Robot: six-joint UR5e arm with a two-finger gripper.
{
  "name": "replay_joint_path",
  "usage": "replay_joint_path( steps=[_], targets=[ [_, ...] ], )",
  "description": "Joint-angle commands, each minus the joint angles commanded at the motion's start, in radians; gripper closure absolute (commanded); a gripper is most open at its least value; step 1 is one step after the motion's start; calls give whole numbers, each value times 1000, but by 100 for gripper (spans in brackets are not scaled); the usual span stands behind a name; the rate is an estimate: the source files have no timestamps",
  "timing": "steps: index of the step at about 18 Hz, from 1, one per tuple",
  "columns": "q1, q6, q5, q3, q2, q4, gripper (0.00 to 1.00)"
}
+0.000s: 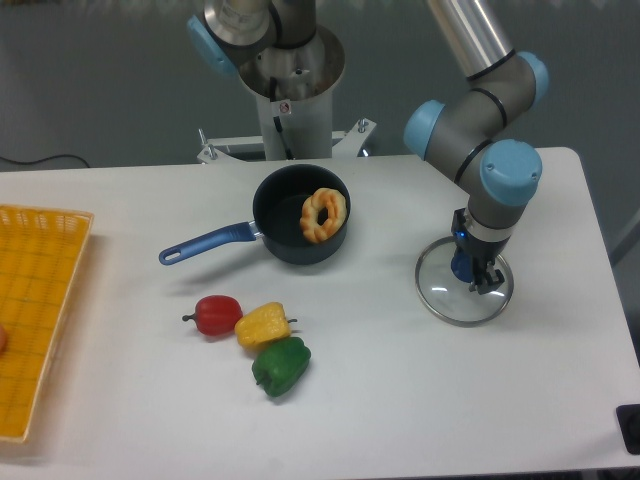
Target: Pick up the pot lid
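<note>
A round glass pot lid (440,290) with a metal rim lies flat on the white table at the right. My gripper (474,277) points straight down over the lid's middle, its dark fingers open around the blue knob there. The lid rests on the table surface. The knob itself is mostly hidden by the fingers.
A dark blue pot (298,214) with a blue handle holds a donut (323,215) at centre. Red (215,315), yellow (263,325) and green (281,366) peppers lie in front of it. A yellow basket (35,300) sits at the left edge.
</note>
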Motion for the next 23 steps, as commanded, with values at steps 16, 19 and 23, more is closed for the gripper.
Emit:
replay_joint_path(
  steps=[16, 19, 23],
  targets=[
    [-3, -14, 3, 9, 64, -61, 37],
    [-3, -18, 3, 17, 83, -89, 37],
    [-6, -41, 5, 40, 98, -135, 37]
  ],
)
